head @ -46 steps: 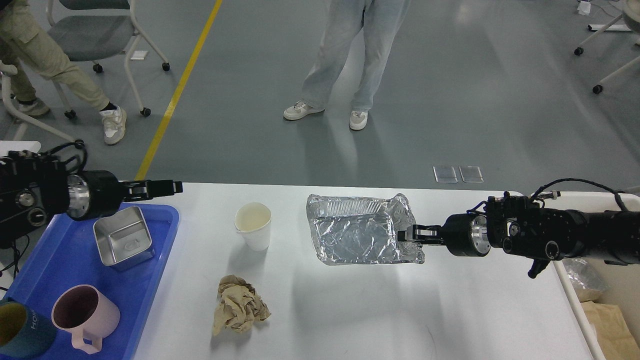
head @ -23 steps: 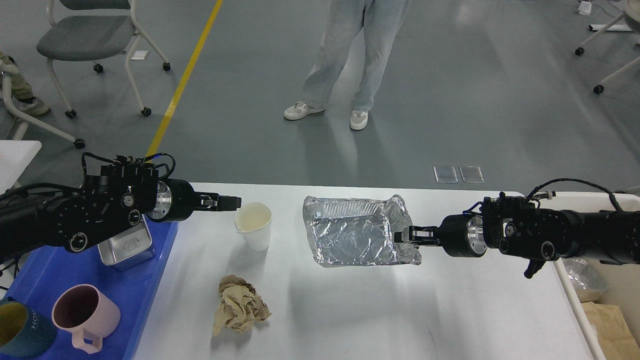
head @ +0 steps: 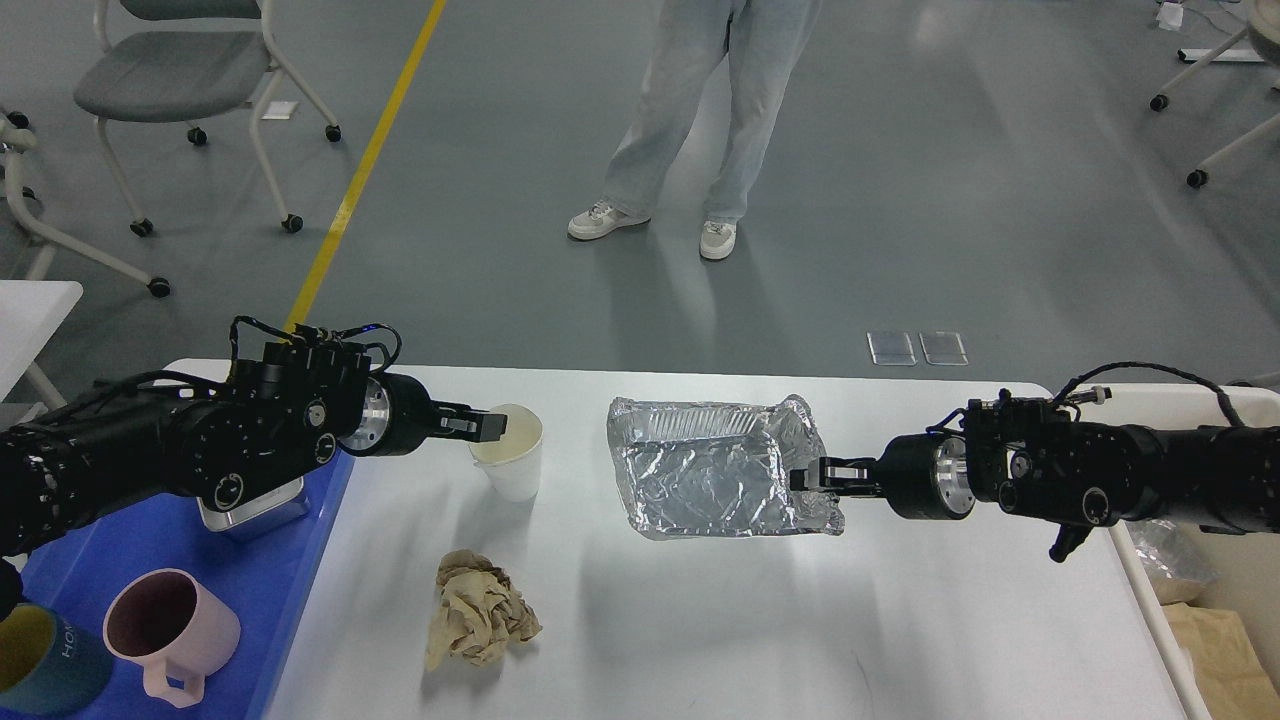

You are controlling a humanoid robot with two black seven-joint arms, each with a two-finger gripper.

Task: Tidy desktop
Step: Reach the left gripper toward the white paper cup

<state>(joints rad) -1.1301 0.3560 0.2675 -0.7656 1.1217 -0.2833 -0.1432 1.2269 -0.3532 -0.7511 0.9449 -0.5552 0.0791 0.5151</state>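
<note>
The left arm is stretched level from nine o'clock, and the left gripper (head: 487,425) is set at the near rim of a white paper cup (head: 510,455); whether its fingers are spread or closed around the rim cannot be told. The right arm is extended level from three o'clock, and the right gripper (head: 806,476) is closed on the right edge of a crumpled foil tray (head: 715,470). The desktop (head: 700,620), white with rounded corners, fills the lower middle of the view. A crumpled brown paper (head: 478,610) is seen at six o'clock from the cup. A blue tray (head: 270,580) at the table's left holds a steel tin (head: 255,505) and a pink mug (head: 170,625). Beyond, at twelve o'clock, a standing person's legs (head: 690,110), a yellow floor line (head: 365,165) and a wheeled chair (head: 170,70) are shown on grey flooring.
</note>
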